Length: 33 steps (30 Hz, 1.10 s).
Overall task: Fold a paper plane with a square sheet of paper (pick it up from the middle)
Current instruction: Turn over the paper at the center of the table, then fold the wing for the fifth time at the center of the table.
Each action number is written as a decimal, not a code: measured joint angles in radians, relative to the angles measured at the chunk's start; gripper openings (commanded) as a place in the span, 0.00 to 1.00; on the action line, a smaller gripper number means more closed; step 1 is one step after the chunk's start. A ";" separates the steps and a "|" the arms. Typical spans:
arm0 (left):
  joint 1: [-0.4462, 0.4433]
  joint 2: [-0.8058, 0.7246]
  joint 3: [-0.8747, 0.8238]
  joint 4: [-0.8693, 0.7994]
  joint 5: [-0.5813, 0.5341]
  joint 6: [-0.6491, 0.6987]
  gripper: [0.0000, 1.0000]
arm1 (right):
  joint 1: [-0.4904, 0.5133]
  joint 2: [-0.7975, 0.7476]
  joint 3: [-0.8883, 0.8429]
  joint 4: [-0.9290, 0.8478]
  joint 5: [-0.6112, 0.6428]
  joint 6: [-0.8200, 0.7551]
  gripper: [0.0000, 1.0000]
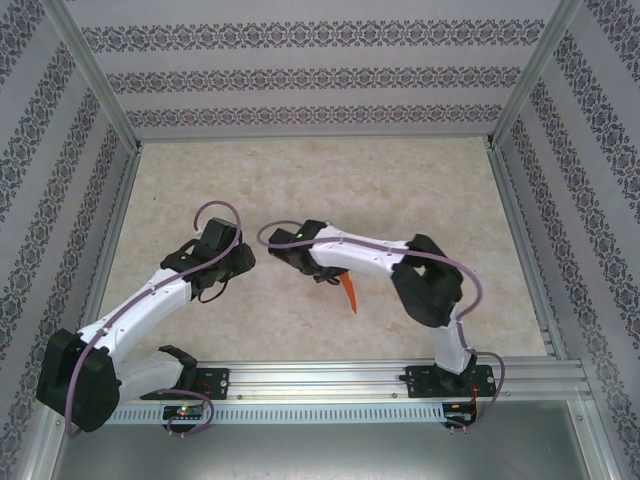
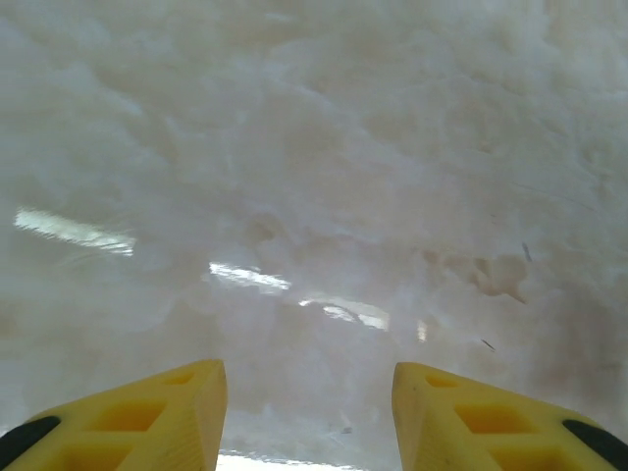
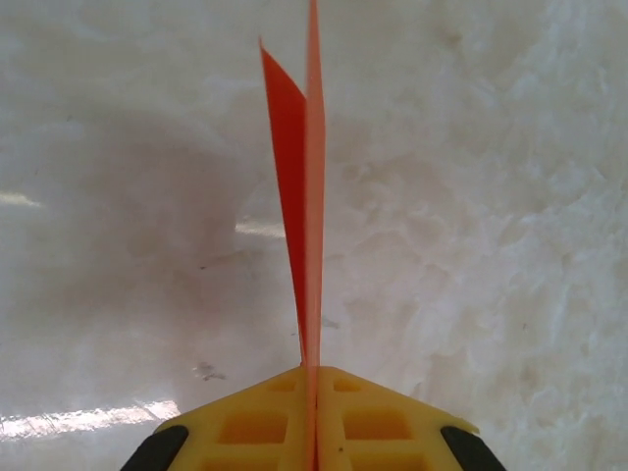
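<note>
While pressed flat together at the bottom of the right wrist view, grip the orange paper [image 3: 310, 196] edge-on in the seam of the right hand [image 3: 312, 378]. No gap left between the yellow fingers [image 3: 255, 422]; paper pinched tight in the join. Runs straight up and away from the fingertips as a thin blade, with a second layer splaying off to the left and ending in a sharp tip. Passes out of the top of the view, so cannot tell how the far end lies. Throws a soft grey shadow to the left on the pale, marbled bench [image 3: 510, 245].

Seen from above, shows as a narrow orange sliver [image 1: 348, 292] poking out from under the right arm [image 1: 370, 255], pointed toward the near edge, a little right of the bench's middle and well short of the metal rail [image 1: 350, 375].

Over on the left, holds the left hand [image 2: 306, 392] partly open: blunt yellow fingertips [image 2: 167, 412] set apart at a middling gap, bare bench and streaks of glare showing through it. From above, bends the left arm [image 1: 150, 300] inward, its tip near the right wrist but apart from it. Fenced on three sides by patterned walls [image 1: 300, 75].
</note>
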 measured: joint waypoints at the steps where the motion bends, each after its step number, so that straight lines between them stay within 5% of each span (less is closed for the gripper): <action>1: 0.007 -0.016 -0.009 -0.009 -0.011 -0.013 0.50 | 0.013 0.031 0.016 -0.005 0.000 0.002 0.10; 7: 0.032 -0.141 -0.059 -0.057 -0.080 -0.082 0.61 | 0.045 0.099 0.039 0.049 -0.072 0.001 0.19; 12: 0.038 -0.243 -0.072 -0.090 -0.140 -0.113 0.66 | 0.045 0.089 0.003 0.206 -0.211 -0.008 0.46; 16: 0.040 -0.285 -0.073 -0.091 -0.158 -0.112 0.67 | 0.037 -0.029 -0.138 0.374 -0.313 -0.011 0.70; 20: 0.040 -0.271 -0.073 -0.086 -0.135 -0.097 0.68 | 0.018 -0.223 -0.252 0.529 -0.396 -0.010 0.76; 25: 0.040 -0.200 -0.074 -0.032 -0.026 -0.042 0.69 | -0.054 -0.515 -0.450 0.746 -0.466 -0.003 0.68; 29: 0.040 -0.098 -0.073 0.046 0.123 0.003 0.69 | -0.159 -0.684 -0.715 0.975 -0.569 0.038 0.47; 33: 0.020 0.045 -0.060 0.101 0.272 0.029 0.69 | -0.252 -0.698 -0.901 1.094 -0.704 0.092 0.25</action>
